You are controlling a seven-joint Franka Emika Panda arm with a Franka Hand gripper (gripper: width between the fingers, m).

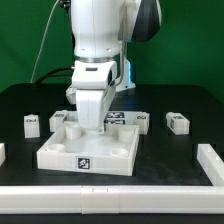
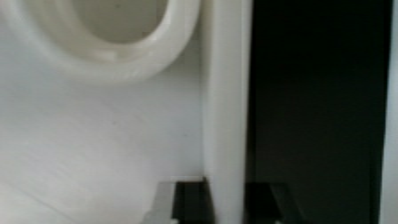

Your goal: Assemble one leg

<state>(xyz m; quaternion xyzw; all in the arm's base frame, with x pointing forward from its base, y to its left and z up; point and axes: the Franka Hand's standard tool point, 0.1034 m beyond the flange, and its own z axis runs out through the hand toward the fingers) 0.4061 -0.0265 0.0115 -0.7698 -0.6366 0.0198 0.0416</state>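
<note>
Leg (image 1: 178,122) well apart from pincer (image 1: 93,124), pincer low at tray (image 1: 115,160)

The white arm (image 1: 100,30) drops straight from above with its wrist (image 1: 95,75) upright. The hand (image 1: 91,120) points down over the middle of the tabletop (image 1: 175,145), nearer the far edge than the near one. In the wrist view two dark fingertips (image 2: 191,205) stand a narrow gap apart; they pinch the white tray's wall.
</note>
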